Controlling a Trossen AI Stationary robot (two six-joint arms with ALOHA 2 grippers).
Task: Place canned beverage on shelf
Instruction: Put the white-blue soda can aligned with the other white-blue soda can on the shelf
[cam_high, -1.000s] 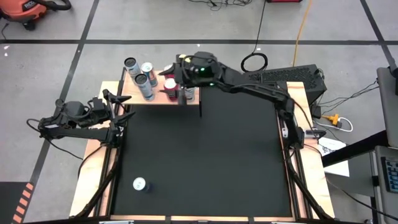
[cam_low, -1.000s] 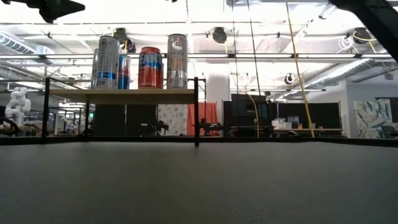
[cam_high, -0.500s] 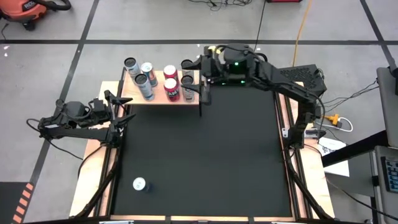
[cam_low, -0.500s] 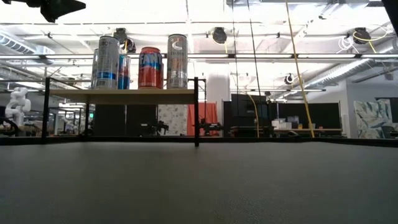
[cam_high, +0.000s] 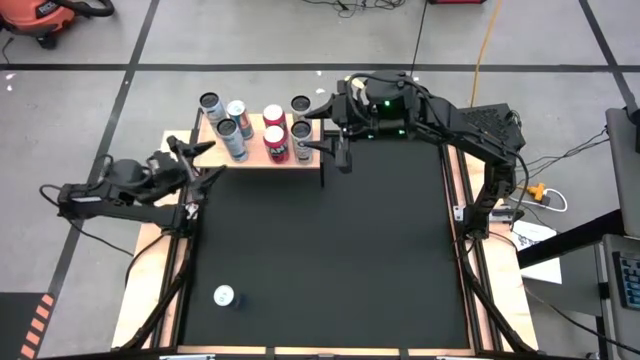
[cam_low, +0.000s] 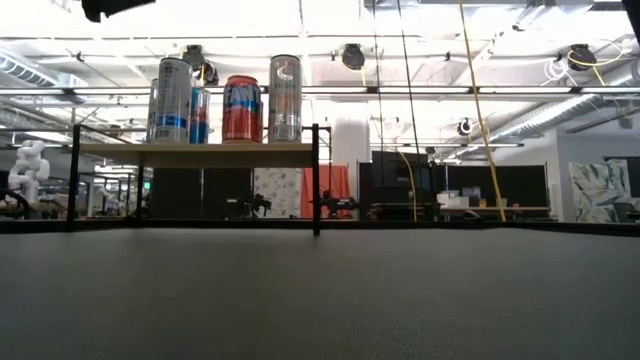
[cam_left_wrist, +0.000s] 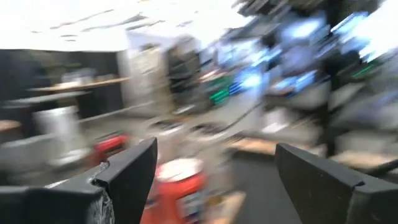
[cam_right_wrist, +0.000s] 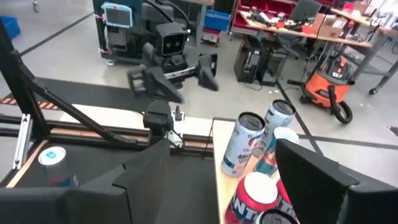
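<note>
Cans stand on the shelf (cam_high: 262, 152) at the far left of the table: two silver ones with a blue-and-silver one among them at its left end, two red cans (cam_high: 275, 142) in the middle, and two dark-topped cans (cam_high: 300, 127) at its right end. From the low view, the pale board sits raised on its thin black frame, with a tall silver can (cam_low: 172, 100), a red can (cam_low: 241, 109) and another tall silver can (cam_low: 285, 97) upright on it.

Just right of the shelf's right end, the right gripper (cam_high: 330, 130) hangs with fingers spread apart and nothing between them, clear of the cans. The left gripper (cam_high: 192, 160) sits at the table's left edge, beside the shelf's left end, its fingers (cam_left_wrist: 127, 171) also released and empty.

One more can (cam_high: 224, 296) stands alone on the black mat (cam_high: 330, 260) at the near left, well apart from both grippers.
</note>
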